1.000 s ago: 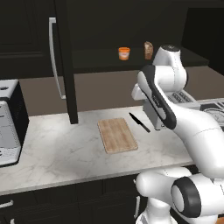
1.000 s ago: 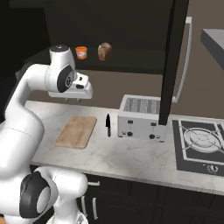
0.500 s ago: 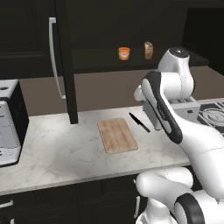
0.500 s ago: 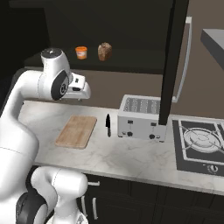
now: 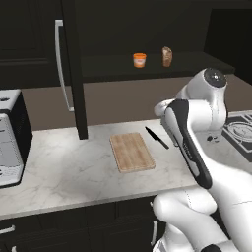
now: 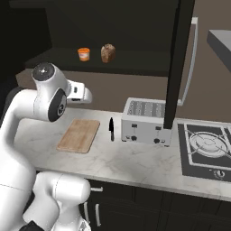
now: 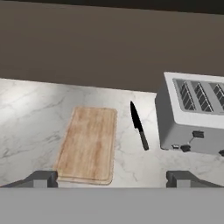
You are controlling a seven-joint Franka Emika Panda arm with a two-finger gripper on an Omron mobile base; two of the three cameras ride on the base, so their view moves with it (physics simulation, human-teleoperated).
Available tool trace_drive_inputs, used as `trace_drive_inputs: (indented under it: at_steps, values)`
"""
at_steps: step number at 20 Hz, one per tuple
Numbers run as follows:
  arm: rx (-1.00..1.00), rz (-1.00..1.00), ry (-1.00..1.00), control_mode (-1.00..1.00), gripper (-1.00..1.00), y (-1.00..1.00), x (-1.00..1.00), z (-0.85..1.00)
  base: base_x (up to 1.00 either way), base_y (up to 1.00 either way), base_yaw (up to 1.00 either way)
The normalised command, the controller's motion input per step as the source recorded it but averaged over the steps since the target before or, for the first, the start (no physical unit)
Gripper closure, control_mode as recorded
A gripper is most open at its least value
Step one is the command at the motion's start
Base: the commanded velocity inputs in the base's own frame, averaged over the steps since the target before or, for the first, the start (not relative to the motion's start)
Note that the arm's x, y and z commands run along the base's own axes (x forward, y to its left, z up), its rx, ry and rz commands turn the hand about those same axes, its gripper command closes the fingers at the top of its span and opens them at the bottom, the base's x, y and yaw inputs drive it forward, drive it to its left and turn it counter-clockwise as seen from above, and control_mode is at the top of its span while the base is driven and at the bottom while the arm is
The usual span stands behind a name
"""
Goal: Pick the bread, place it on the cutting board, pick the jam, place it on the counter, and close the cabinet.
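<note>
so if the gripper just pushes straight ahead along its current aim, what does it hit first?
Probably the counter, near the cutting board's right edge. The open gripper looks down between the board and the knife; nothing is between its fingers. Depth is unclear, so the board itself is possible.

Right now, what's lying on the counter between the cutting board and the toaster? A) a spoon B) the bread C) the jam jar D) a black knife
D: a black knife lies flat on the counter between the cutting board and the toaster; the jam and the bread sit up on the cabinet shelf.
</note>
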Motion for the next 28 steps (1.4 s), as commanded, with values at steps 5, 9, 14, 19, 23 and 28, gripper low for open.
trace_drive_inputs:
  at_steps: [5,9,14,19,23,28]
  values:
    - [0.0,0.0,-0.11,-1.0,-1.0,-0.07,0.0,0.32,0.0,0.0,0.0]
    - [0.0,-0.01,-0.04,-1.0,-1.0,-0.01,0.0,0.43,0.0,0.0,0.0]
    - [0.0,-0.01,0.0,-1.0,-1.0,0.0,0.0,0.5,0.0,0.0,0.0]
    - [0.0,-0.04,0.0,-1.0,-1.0,0.0,0.0,0.51,0.0,0.0,0.0]
    - [0.02,-0.06,0.0,-1.0,-1.0,-0.08,0.0,0.4,0.0,0.0,0.0]
    - [0.04,-0.07,0.0,-1.0,-1.0,-0.12,0.01,0.28,0.0,0.0,0.0]
